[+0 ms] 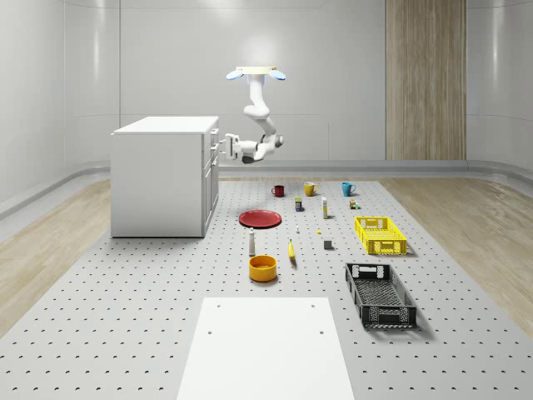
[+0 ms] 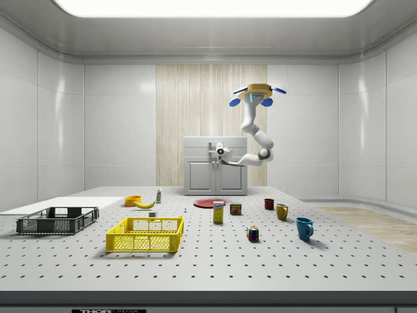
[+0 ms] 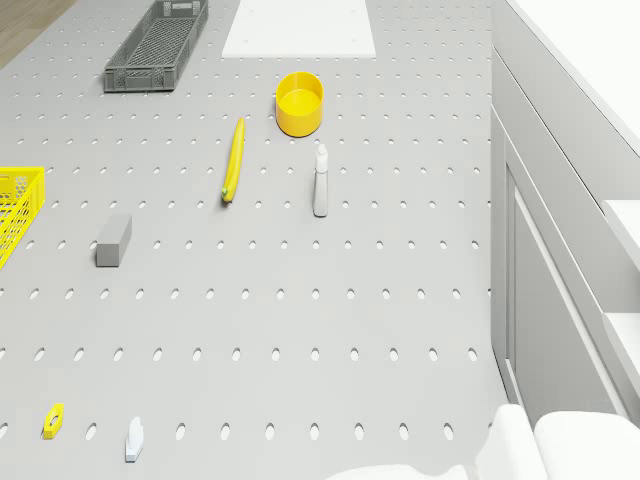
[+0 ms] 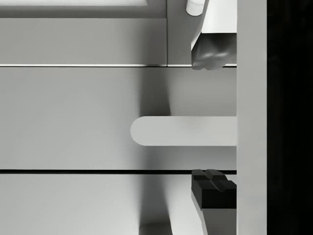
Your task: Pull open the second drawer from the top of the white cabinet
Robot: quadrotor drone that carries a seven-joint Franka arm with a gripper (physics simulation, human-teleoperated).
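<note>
The white cabinet (image 1: 158, 177) stands on the pegboard floor at the whole-scene view's left, its drawer fronts facing right. The drone (image 1: 256, 75) hovers in the air to the right of the cabinet, above its top level, with the arm bent down toward the upper drawers. My gripper (image 1: 224, 146) is open right at the drawer fronts. In the wrist view, a rounded white drawer handle (image 4: 183, 130) lies between the two fingers (image 4: 212, 188), with a gap on each side. The side view has the gripper (image 2: 215, 151) in front of the cabinet (image 2: 215, 176).
On the floor right of the cabinet are a red plate (image 1: 260, 218), an orange bowl (image 1: 262, 267), a banana (image 1: 291, 250), a white bottle (image 1: 251, 242), three mugs, a yellow crate (image 1: 380, 235) and a black crate (image 1: 380, 294). A white board (image 1: 266, 346) lies in front.
</note>
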